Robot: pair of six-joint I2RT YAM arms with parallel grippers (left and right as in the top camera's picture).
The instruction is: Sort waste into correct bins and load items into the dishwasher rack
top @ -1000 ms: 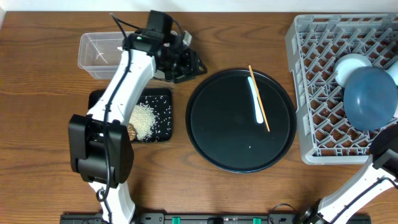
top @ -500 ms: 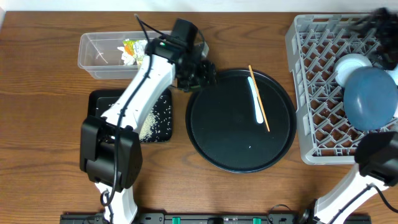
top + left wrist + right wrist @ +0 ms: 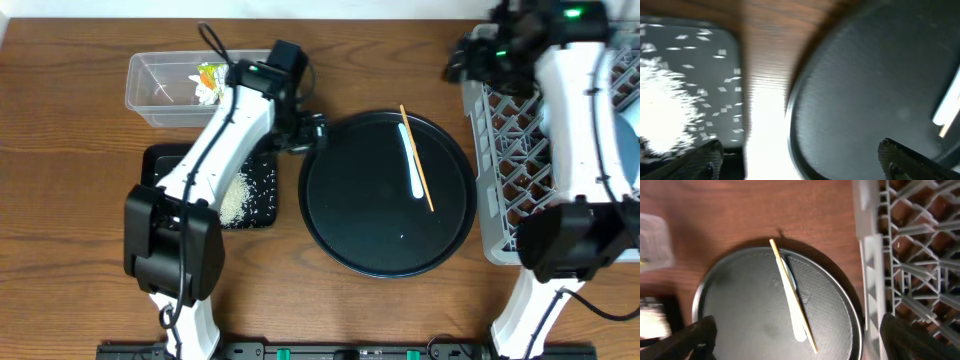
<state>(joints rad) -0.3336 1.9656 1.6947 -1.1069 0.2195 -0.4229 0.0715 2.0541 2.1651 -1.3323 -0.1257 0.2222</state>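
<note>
Two items wait on round black tray (image 3: 335,235): white utensil (image 3: 414,180), chopstick (image 3: 428,197) | step: loading dishwasher rack (image 3: 500,150) | my left gripper (image 3: 807,160), right gripper (image 3: 807,335) spread, empty | next: low, narrow pinch on chopstick

bright, even overhead; left wrist view motion-blurred, rice (image 3: 660,115) blown out.

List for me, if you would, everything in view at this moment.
clear tub: one, transparent, table's upper left
wrapper: one, green-yellow-orange, inside the clear tub
tissue: one, white, in the tub by the wrapper
black tray: one, rectangular, below the tub
rice: heap plus scattered grains, white, in the black tray
round tray: one, black, centre
utensil: one, white, on the round tray
chopstick: one, wooden, against the utensil
rack: one, grey, right
left gripper: open, over the round tray's left rim
right gripper: open, near the rack's left edge
</note>
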